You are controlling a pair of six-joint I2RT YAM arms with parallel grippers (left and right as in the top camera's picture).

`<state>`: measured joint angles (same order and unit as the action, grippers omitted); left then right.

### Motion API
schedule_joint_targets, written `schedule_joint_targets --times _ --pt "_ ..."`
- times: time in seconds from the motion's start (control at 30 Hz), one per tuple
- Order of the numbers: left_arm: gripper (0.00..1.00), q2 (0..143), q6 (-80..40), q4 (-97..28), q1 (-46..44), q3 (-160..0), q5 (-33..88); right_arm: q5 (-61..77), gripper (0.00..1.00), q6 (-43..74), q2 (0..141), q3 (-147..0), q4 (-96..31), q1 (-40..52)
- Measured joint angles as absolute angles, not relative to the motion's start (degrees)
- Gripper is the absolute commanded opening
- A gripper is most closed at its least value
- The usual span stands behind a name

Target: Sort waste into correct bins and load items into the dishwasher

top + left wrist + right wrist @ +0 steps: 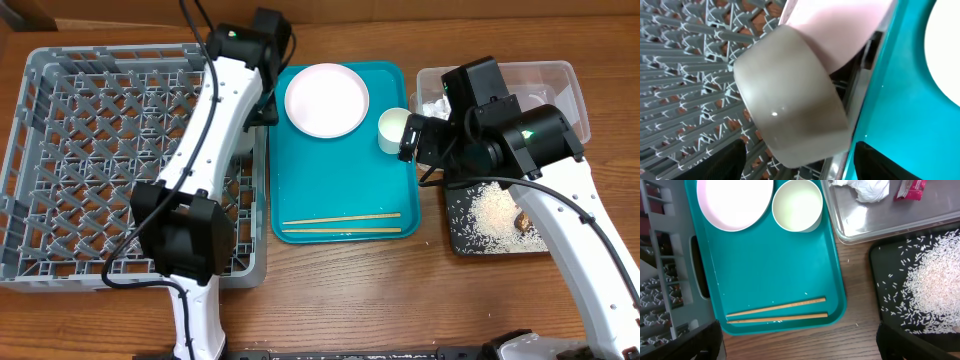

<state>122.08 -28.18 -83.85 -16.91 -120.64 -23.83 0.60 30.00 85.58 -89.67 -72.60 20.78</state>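
Observation:
In the left wrist view a pale round bowl (790, 95) lies on its side at the right edge of the grey dish rack (685, 75), against a large pale pink plate (845, 30). My left gripper (812, 167) is open, with its fingers either side of the bowl's lower edge. My right gripper (800, 345) is open and empty over the right edge of the teal tray (765, 270). That tray holds a smaller plate (325, 98), a white cup (392, 130) and two chopsticks (340, 224). The clear tub (560, 80) holds a white tissue (867, 189) and a red wrapper (912, 189).
The shallow black tray (470, 240) in front of the clear tub holds loose rice (495, 215) and a small brown lump (522, 217). A few grains lie on the teal tray and the wooden table (330, 290). The rack (100, 160) fills the left side.

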Motion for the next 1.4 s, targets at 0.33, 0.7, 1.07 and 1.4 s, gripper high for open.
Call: schedule_joint_targets --times 0.33,0.7,1.07,1.4 --pt "0.71 122.1 -28.8 -83.1 -22.2 -120.6 -30.7 0.6 1.00 30.0 85.6 -89.7 -72.6 20.8" --pt "0.66 122.1 -29.6 -83.1 -22.3 -120.6 -36.9 0.6 1.00 30.0 85.6 -89.7 -72.6 20.8" --pt "0.67 122.1 -29.3 -79.6 -23.7 -120.6 -39.6 0.6 1.00 30.0 85.6 -89.7 -72.6 20.8" --pt "0.67 122.9 -22.2 -75.4 -24.2 -120.6 -27.8 0.6 1.00 30.0 85.6 -89.7 -72.6 20.8"
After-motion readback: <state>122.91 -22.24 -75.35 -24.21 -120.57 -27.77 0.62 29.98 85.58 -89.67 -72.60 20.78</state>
